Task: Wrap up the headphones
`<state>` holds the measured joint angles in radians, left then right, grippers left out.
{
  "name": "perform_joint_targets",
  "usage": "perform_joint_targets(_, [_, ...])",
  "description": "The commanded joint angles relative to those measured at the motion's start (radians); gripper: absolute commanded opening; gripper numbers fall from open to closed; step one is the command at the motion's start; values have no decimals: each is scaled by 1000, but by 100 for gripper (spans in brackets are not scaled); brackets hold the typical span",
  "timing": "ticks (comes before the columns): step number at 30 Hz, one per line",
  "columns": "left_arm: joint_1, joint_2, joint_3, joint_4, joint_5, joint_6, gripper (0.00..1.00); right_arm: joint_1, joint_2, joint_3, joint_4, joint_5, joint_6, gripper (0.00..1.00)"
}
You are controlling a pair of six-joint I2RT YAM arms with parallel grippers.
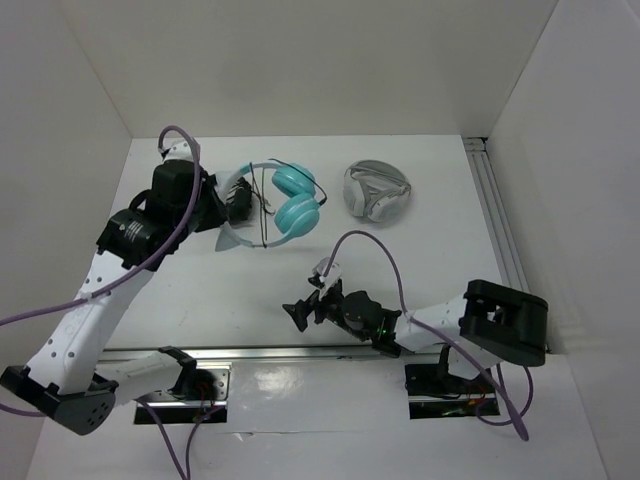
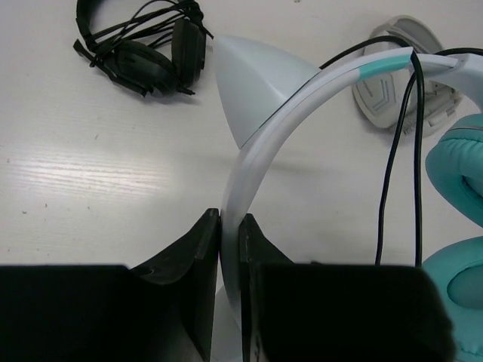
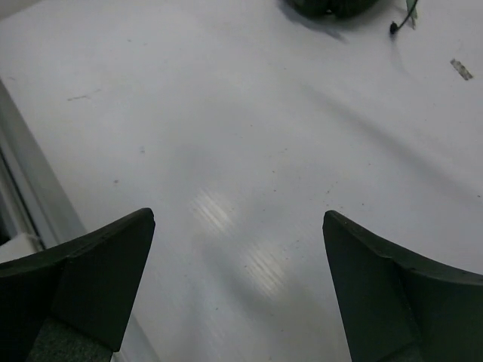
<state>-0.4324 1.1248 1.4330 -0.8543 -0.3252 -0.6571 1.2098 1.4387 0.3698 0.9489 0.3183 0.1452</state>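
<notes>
Pinching the white headband of the headphones, the left gripper is clamped on the band near its middle, at the far left of the table. The teal cups lie just to the gripper's right, with the black cable draped across the band. The right gripper hangs with its fingers spread wide, well apart from the headphones and nearer the front edge.

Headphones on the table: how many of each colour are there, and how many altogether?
teal headphones: 1, its white headband pinched in the left claw
white-grey headphones: 1
black headphones: 1
Total: 3
</notes>
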Motion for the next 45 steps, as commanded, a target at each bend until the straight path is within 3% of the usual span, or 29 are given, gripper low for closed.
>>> perform_joint_targets(1, [-29, -66, 67, 14, 29, -19, 0, -26, 74, 69, 146, 66, -65, 100])
perform_joint_targets(5, [-68, -103, 104, -46, 43, -19, 0, -36, 181, 101, 302, 163, -149, 100])
perform_joint_targets(16, [-157, -188, 130, -107, 193, -41, 0, -108, 523, 345, 496, 131, -197, 99])
perform_joint_targets(18, [-157, -207, 141, -117, 193, -41, 0, -143, 549, 369, 472, 58, -159, 62])
perform_joint_targets(20, [-157, -207, 164, -138, 184, -41, 0, -176, 559, 389, 423, -31, -87, 38])
perform_joint_targets(21, [-157, -207, 191, -152, 173, -41, 0, -191, 559, 389, 413, -98, -56, 0])
perform_joint_targets(28, [-157, -188, 236, -172, 144, -22, 0, -202, 519, 273, 488, -260, -1, 1])
perform_joint_targets(31, [-157, -188, 215, -150, 144, -22, 0, -202, 489, 248, 473, -415, 31, 14])
perform_joint_targets(36, [-157, -188, 205, -132, 166, -33, 0, -202, 459, 213, 475, -449, 59, 7])
perform_joint_targets(40, [-157, -188, 196, -123, 156, -33, 0, -213, 434, 184, 481, -489, 82, 32])
perform_joint_targets(45, [-157, -188, 175, -123, 156, -33, 0, -222, 411, 141, 514, -525, 105, 39])
